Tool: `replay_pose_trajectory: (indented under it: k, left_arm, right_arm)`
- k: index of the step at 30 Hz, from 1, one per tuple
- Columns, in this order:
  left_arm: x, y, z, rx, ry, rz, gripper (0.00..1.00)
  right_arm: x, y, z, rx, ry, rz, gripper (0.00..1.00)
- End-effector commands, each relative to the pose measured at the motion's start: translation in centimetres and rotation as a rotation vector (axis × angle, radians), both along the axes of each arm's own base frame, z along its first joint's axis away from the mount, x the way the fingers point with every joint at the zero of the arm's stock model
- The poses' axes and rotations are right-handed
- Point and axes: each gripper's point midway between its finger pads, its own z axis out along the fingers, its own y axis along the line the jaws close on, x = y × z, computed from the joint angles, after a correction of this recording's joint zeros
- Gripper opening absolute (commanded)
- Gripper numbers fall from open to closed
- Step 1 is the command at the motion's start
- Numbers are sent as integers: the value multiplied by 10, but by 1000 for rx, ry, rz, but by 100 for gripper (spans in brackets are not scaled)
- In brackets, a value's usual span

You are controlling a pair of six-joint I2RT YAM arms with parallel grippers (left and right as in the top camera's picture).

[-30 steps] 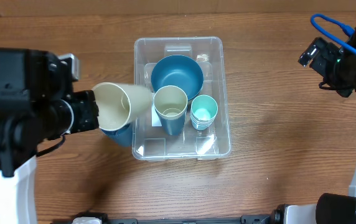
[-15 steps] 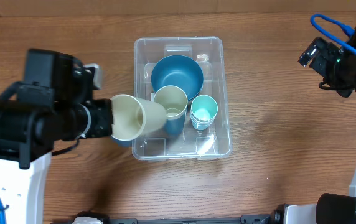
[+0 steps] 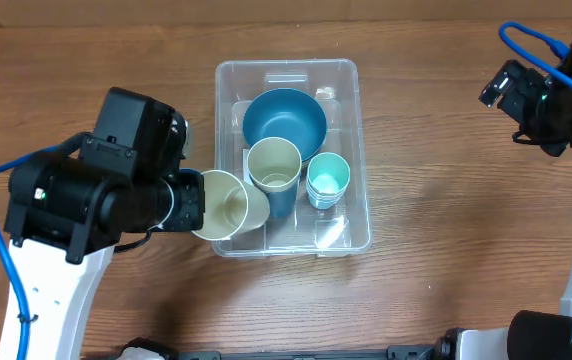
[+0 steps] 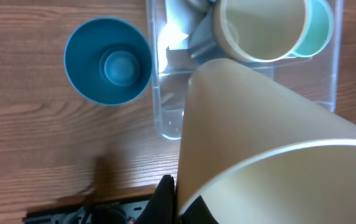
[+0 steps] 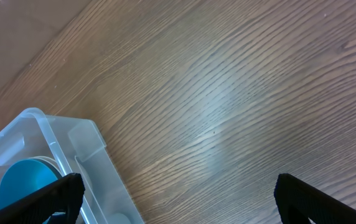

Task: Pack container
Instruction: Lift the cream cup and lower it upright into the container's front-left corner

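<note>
The left gripper (image 3: 191, 200) is closed on the rim of a held cream cup (image 3: 228, 203). Two dark fingers are seen in the left wrist view, pressed against the cup's wall. The cup is tilted, with its mouth turned up and back toward the gripper and its base pointed into the container (image 3: 286, 66). Whether the base touches the floor of the bin cannot be told.

The container is set upright in the middle of the table (image 3: 446, 250), mouth up. Its long axis runs from the robot's near side to the far side. The held cup is placed over its near left corner, across the left wall.

The left arm (image 3: 86, 195) is reached in from the left, with its wrist tipped steeply down and aimed at that corner. The right arm (image 3: 546, 100) is kept at the far right edge, well apart from the container. The right gripper (image 5: 178, 186) is spread wide with nothing between its fingers.

Inside the container, a blue bowl (image 3: 284, 120) is seen in the far half. A second cream cup (image 3: 274, 163) is nested in a blue sleeve cup (image 3: 278, 203) at the centre, and a mint cup (image 3: 328, 177) stands just beside it on the right. A lone blue cup (image 4: 108, 62) is seen upright on the table just outside the left wall.
</note>
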Motion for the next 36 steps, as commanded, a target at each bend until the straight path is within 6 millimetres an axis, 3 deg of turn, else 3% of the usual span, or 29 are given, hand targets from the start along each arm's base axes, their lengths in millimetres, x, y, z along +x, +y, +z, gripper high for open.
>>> replay_pose_trajectory:
  k: [1,18,22,28,36]
  left_arm:
    - [-1,6,-10,40,20,31,4]
    - [11,-11,-75,47,100,48,4]
    - [14,-8,-90,73,105,75,4]
    - [21,3,-103,139,83,109,4]
    - [30,4,-102,146,44,118,4]
  right_arm:
    - [-1,1,5,0,-16,-3,100]
    - [-1,1,5,0,-16,-3,100]
    - [-1,1,5,0,-16,-3,100]
    - [-1,1,5,0,-16,-3,100]
    - [-1,1,5,0,-16,-3,100]
